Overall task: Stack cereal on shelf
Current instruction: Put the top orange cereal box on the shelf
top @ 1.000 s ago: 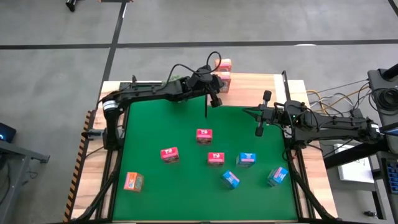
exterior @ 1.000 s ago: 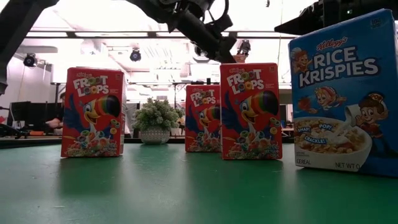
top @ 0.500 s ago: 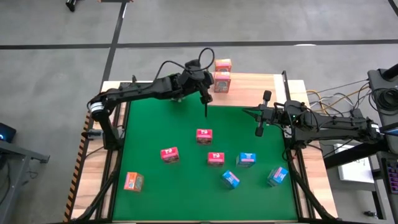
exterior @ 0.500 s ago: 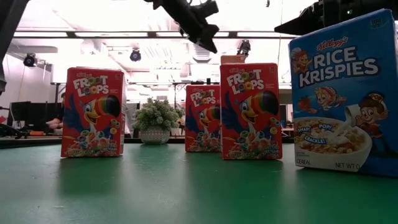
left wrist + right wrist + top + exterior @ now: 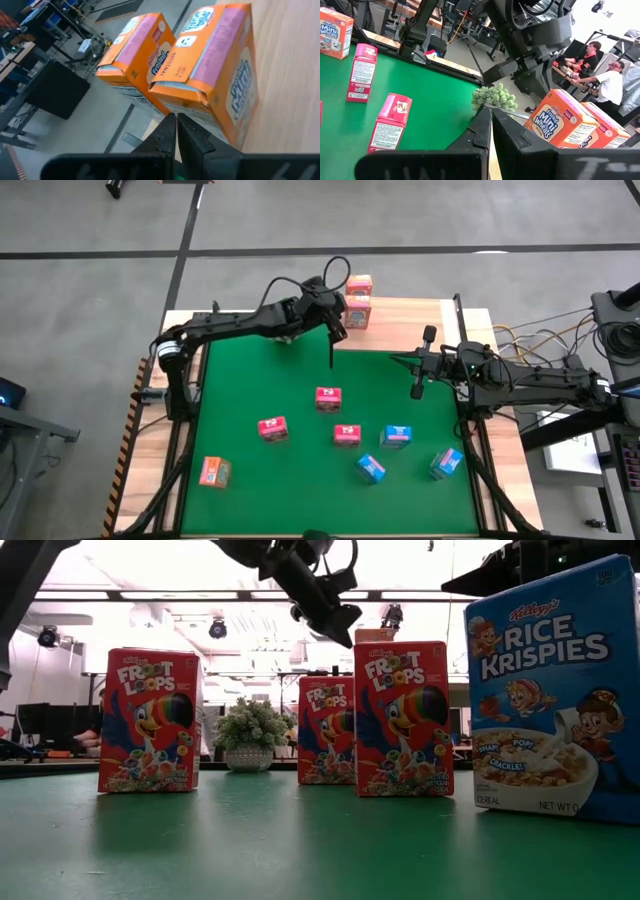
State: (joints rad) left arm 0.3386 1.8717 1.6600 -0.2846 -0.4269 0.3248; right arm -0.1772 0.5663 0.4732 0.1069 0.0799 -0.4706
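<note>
Two orange cereal boxes (image 5: pixel 357 311) (image 5: pixel 358 284) stand on the light wooden shelf (image 5: pixel 405 315) at the table's far edge. My left gripper (image 5: pixel 339 331) is shut and slants down just before the nearer orange box (image 5: pixel 215 75). Three red boxes (image 5: pixel 328 398), three blue boxes (image 5: pixel 396 436) and one orange box (image 5: pixel 214 472) stand on the green mat (image 5: pixel 250 380). My right gripper (image 5: pixel 418 388) hangs shut above the mat's right side, with nothing in it. My left gripper's shut fingertips (image 5: pixel 176 120) stand close to the lower near end (image 5: pixel 200 107) of the nearer orange box, coming at it slanting down from the table's left. I cannot tell whether they touch it. The box stands upright on the shelf board.
Thin black posts (image 5: pixel 331 356) (image 5: pixel 457 310) rise from the shelf. A small green plant (image 5: pixel 249 735) in a pot stands at the mat's far side, below the left arm. Cables (image 5: pixel 520 335) lie off the table's right edge.
My left gripper, shut throughout, drew up and toward the table's left, away from the orange boxes, then swung back toward them and tipped more steeply. The boxes have kept their places.
</note>
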